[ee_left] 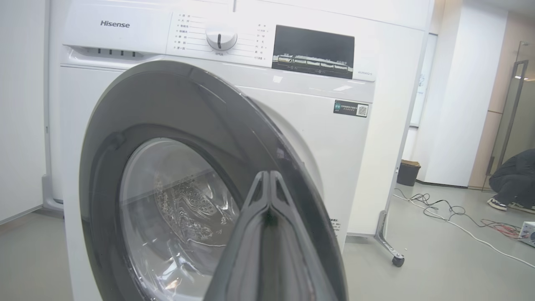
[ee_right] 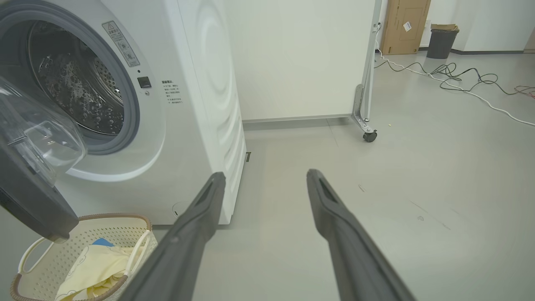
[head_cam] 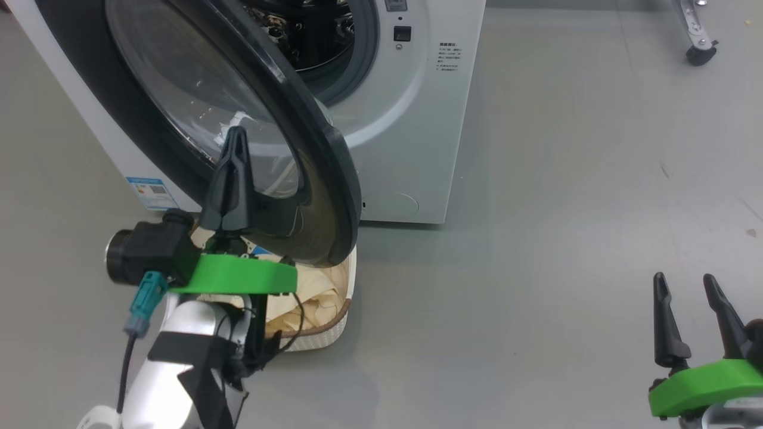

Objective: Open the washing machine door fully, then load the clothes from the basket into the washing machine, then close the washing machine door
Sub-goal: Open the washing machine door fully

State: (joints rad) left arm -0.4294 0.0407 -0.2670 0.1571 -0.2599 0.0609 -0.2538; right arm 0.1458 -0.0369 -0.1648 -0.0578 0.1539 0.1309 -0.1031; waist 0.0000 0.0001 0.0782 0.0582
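Observation:
The white washing machine (head_cam: 417, 119) stands at the top of the head view, its steel drum (ee_right: 79, 92) exposed. The washing machine door (head_cam: 334, 179) hangs partly open, swung out over the basket (head_cam: 334, 339). The cream-yellow clothes (head_cam: 316, 301) lie in that basket (ee_right: 54, 242), partly hidden under the door. My left gripper (head_cam: 236, 136) is shut with nothing between its fingers, its tips raised in front of the door's outer face (ee_left: 167, 108). My right gripper (head_cam: 684, 285) is open and holds nothing, well above the floor to the right of the machine.
Grey floor spreads to the right of the machine. A white panel on castors (ee_right: 370, 136) stands behind it, with cables (ee_right: 459, 79) on the floor beyond. A dark bin (ee_right: 442, 39) and a cardboard box (ee_right: 407, 25) sit far back. A person (ee_left: 514, 179) crouches at the far right.

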